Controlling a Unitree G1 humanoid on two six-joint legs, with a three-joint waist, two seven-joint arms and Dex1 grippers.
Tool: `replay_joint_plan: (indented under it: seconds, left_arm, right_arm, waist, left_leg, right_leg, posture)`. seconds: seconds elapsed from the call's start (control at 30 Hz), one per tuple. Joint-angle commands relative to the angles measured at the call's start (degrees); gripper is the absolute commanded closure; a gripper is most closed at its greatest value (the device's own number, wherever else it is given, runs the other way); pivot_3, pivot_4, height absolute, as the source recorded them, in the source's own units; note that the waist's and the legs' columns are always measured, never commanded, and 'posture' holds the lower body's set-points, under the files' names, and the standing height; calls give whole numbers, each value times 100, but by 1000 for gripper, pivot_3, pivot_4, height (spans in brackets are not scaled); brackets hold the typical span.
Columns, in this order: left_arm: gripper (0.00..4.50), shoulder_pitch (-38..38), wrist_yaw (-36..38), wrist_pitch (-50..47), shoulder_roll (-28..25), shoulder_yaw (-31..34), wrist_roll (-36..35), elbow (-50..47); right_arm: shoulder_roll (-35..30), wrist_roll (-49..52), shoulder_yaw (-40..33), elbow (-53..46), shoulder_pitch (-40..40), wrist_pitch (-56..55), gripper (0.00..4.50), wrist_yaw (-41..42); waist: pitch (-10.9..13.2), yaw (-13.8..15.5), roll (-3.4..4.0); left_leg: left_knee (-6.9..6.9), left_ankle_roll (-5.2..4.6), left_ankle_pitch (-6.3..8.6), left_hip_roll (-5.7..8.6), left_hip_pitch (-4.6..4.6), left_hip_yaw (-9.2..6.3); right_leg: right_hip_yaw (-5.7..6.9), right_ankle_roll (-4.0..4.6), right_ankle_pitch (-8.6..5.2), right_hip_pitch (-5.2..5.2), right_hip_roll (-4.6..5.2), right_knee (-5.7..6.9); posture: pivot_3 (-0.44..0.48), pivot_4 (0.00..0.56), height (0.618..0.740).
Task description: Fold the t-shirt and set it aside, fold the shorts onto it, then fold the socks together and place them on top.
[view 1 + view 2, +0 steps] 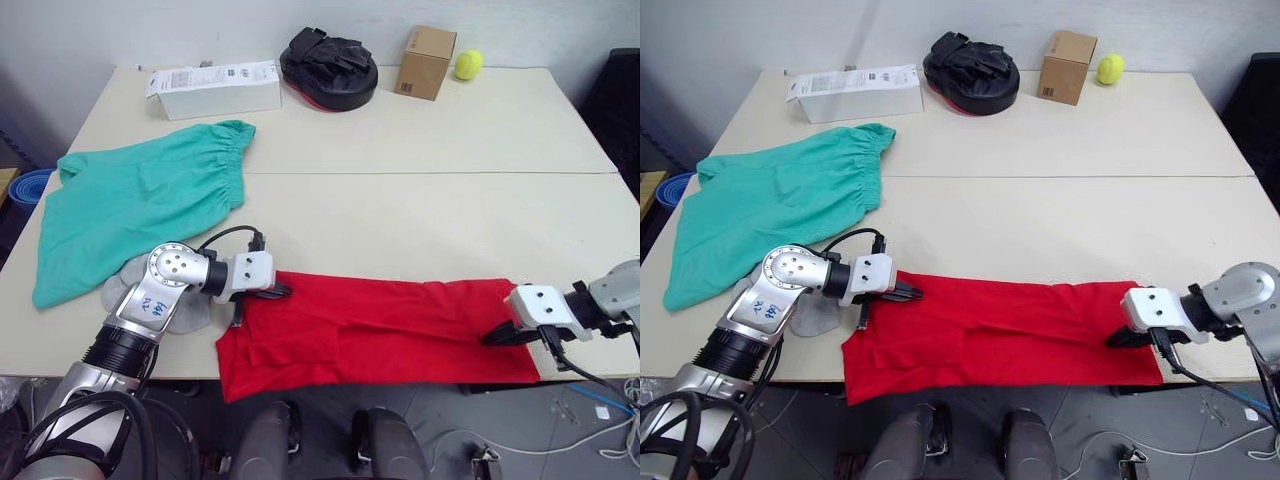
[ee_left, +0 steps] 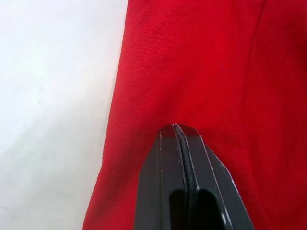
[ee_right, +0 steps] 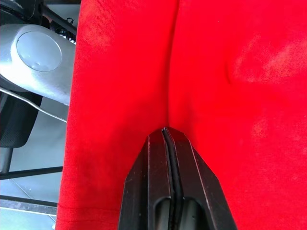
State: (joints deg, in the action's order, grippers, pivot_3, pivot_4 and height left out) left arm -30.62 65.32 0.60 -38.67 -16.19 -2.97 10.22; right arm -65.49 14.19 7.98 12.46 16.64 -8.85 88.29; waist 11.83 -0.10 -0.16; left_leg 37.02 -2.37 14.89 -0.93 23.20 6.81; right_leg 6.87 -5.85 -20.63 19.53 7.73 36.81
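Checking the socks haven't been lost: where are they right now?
In the left eye view the socks lie near the table's front left edge, partly under the left arm, between the shorts and the t-shirt.

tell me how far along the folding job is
Early. The t-shirt lies as a long band at the table's near edge, apparently part-folded, with the left gripper and right gripper shut at its two ends. The shorts are still spread flat, the socks unfolded beside them; nothing is stacked.

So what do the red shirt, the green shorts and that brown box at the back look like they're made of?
T-shirt: soft matte knit, judging by the fine weave in the wrist views. Shorts: thin matte woven cloth, gathered at the waistband. Box: plain brown cardboard, it seems.
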Motion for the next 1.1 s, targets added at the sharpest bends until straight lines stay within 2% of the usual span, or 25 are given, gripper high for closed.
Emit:
replay_joint_plan:
  seconds: [0.03,0.2,0.43,0.63,0.9,1.0,1.1]
  left_arm:
    - [4485,97,-17,-50,-28,-117,280,247]
    - [4485,82,-6,-66,-20,-118,267,232]
    - [4485,90,4,-110,-10,-123,271,168]
    - [4485,122,5,-128,-38,-105,266,141]
    - [4485,196,-34,-180,-58,-65,247,84]
    - [4485,218,-43,-207,-65,-39,240,69]
    - [4485,262,-48,-380,-69,72,135,-47]
  right_arm:
    - [371,468,-367,-327,331,430,4500,-203]
    - [928,814,-312,-1027,544,1399,4500,-491]
    - [1526,-461,442,-796,525,1015,4500,-1075]
    - [1087,-686,147,111,550,551,4500,-1065]
    - [235,-498,-449,1452,553,-261,4500,-428]
    - [243,-432,-566,1795,736,-433,4500,-377]
    - [446,-7,-776,1457,961,288,4500,-426]
  waist:
    - [0,0,0]
    - [0,15,0]
    - [0,9,-1]
    - [-4,13,-8]
    - [-4,2,-7]
    - [-4,-2,-7]
    - [-3,-27,-2]
  left_leg:
    - [0,0,0,-1,0,-1]
    - [-3,-4,-4,-2,2,-7]
    - [-4,-12,-1,0,8,-6]
    - [0,-11,-2,0,4,-6]
    - [-4,-20,-6,2,4,-4]
    - [-3,-21,-7,1,3,-3]
    - [-3,-20,-8,1,3,-2]
  right_leg:
    - [0,0,0,0,0,-1]
    - [3,0,0,4,0,0]
    - [6,0,0,2,1,-12]
    - [5,-1,1,-4,0,-10]
    - [5,-3,2,-5,0,-15]
    - [5,-3,2,-5,-1,-15]
    - [3,-3,2,-3,-1,-13]
  posture:
    - [0,150,740]
    - [0,150,740]
    - [0,150,740]
    - [0,150,740]
    - [0,150,740]
    - [0,150,740]
    - [0,150,740]
